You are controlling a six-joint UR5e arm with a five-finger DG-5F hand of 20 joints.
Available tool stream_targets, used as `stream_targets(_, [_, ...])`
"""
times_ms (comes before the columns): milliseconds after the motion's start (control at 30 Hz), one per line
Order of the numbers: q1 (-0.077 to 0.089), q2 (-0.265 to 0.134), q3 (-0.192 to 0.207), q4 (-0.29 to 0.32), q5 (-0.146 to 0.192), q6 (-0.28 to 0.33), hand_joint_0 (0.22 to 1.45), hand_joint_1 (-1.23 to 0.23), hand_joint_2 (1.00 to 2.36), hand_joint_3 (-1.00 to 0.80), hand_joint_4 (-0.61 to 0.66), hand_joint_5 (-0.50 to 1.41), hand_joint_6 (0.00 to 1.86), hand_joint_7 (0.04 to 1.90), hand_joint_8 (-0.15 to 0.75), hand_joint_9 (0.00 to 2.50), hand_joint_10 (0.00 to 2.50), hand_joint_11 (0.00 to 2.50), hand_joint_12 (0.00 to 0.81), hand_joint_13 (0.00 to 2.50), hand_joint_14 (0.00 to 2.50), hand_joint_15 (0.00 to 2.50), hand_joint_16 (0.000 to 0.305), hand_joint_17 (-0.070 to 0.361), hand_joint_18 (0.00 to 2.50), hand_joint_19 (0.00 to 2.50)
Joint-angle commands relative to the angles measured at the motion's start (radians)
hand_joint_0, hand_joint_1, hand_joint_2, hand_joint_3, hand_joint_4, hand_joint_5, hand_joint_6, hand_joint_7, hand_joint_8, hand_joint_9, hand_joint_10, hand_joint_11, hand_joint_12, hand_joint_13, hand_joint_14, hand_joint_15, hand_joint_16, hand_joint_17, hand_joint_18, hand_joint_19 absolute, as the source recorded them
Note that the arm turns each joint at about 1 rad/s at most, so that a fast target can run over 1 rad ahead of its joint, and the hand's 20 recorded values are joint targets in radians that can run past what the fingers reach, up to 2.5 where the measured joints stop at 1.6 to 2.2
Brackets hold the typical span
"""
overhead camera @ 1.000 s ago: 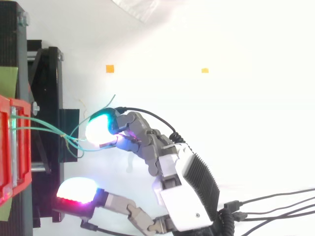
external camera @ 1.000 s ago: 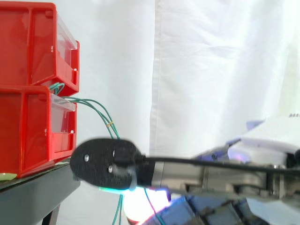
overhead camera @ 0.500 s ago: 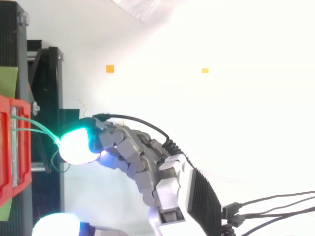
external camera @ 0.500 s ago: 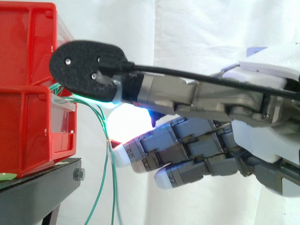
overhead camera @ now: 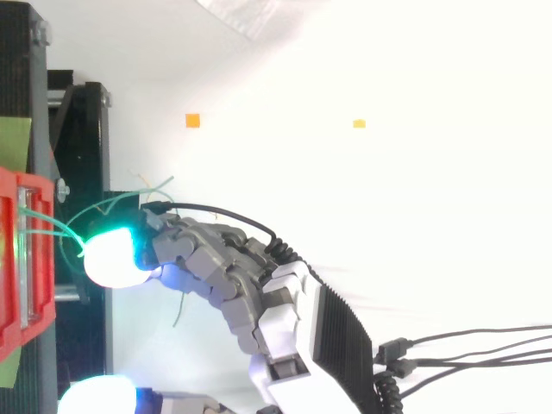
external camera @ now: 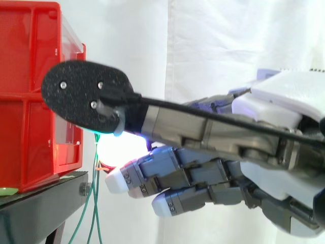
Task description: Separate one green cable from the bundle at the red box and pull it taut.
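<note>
Green cables (overhead camera: 52, 226) led from red bins (external camera: 25, 137) to glowing fingertip (overhead camera: 112, 259), just beside it; hand (overhead camera: 285, 319) held unclenched, thumb spread well apart, nothing gripped; cable tails hung below fingers (external camera: 152, 173).

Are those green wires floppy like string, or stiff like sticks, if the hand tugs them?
Probably floppy: the green cables loop out of the red bin in soft curves and dangle below it. They look thin, so they are likely light. Being smooth and skinny, they may slip off the hand.
</note>
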Motion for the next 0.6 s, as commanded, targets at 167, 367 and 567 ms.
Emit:
stream_targets(167, [-0.022, 0.000, -0.100, 0.013, -0.032, 0.070, 0.42, -0.73, 1.00, -0.50, 0.41, -0.12, 0.50, 0.98, 0.360, 0.75, 0.02, 0.51, 0.425, 0.55, 0.02, 0.48, 0.072, 0.162, 0.55, 0.61])
stream_targets(367, [-0.040, 0.000, -0.106, 0.015, -0.046, 0.096, 0.42, -0.73, 1.00, -0.50, 0.41, -0.12, 0.50, 0.98, 0.360, 0.75, 0.02, 0.51, 0.425, 0.55, 0.02, 0.48, 0.072, 0.162, 0.55, 0.61])
stream_targets(567, [-0.066, 0.000, -0.086, -0.025, -0.101, 0.125, 0.42, -0.73, 1.00, -0.50, 0.41, -0.12, 0.50, 0.98, 0.359, 0.75, 0.02, 0.51, 0.425, 0.55, 0.02, 0.48, 0.072, 0.162, 0.55, 0.61])
